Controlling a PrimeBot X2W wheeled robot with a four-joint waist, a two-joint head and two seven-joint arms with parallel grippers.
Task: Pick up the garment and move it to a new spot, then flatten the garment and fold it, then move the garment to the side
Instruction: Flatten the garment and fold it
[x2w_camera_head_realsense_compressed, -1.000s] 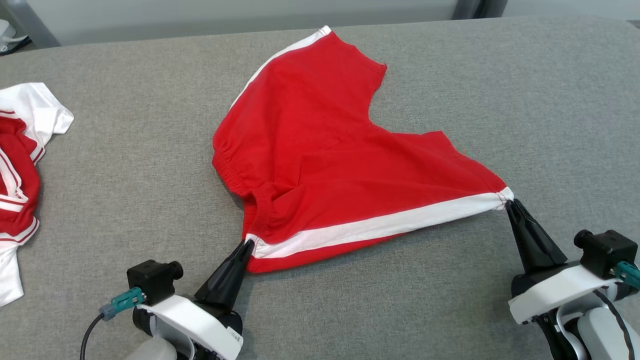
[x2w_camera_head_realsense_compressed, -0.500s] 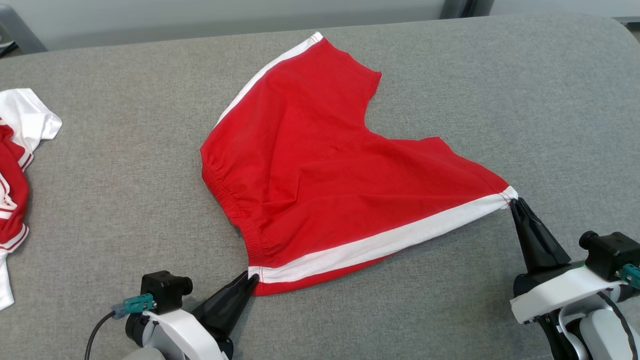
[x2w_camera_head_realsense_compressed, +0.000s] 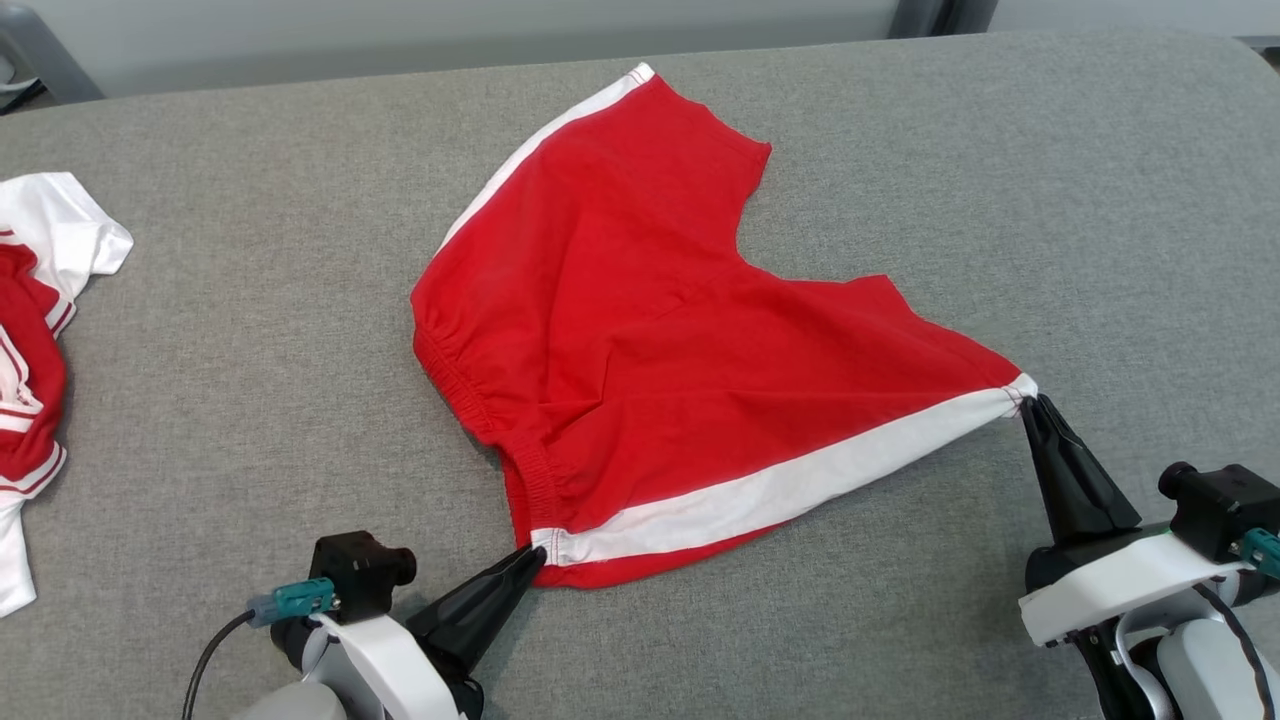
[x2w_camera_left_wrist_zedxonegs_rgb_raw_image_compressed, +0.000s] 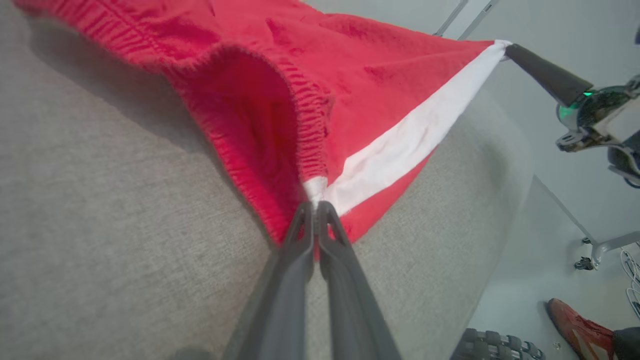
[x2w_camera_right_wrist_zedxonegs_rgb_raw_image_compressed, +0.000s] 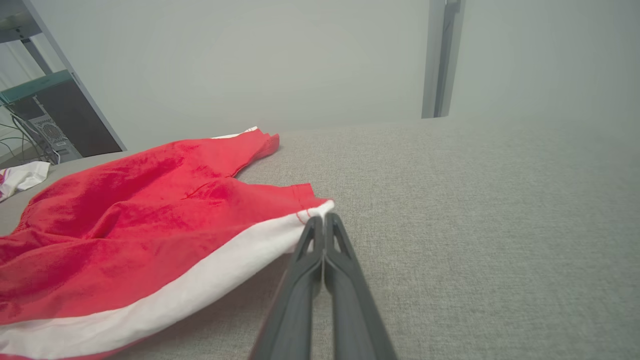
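The red shorts (x2w_camera_head_realsense_compressed: 680, 340) lie on the gray bench (x2w_camera_head_realsense_compressed: 1050, 200), their white stripe (x2w_camera_head_realsense_compressed: 790, 485) stretched between the left claw (x2w_camera_head_realsense_compressed: 535, 553) pinching the waist corner and the right claw (x2w_camera_head_realsense_compressed: 1030, 402) pinching the leg corner.

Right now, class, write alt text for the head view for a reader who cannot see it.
Red shorts with white side stripes lie spread on a grey padded surface; the left tool and right tool each pinch one end of the near stripe.
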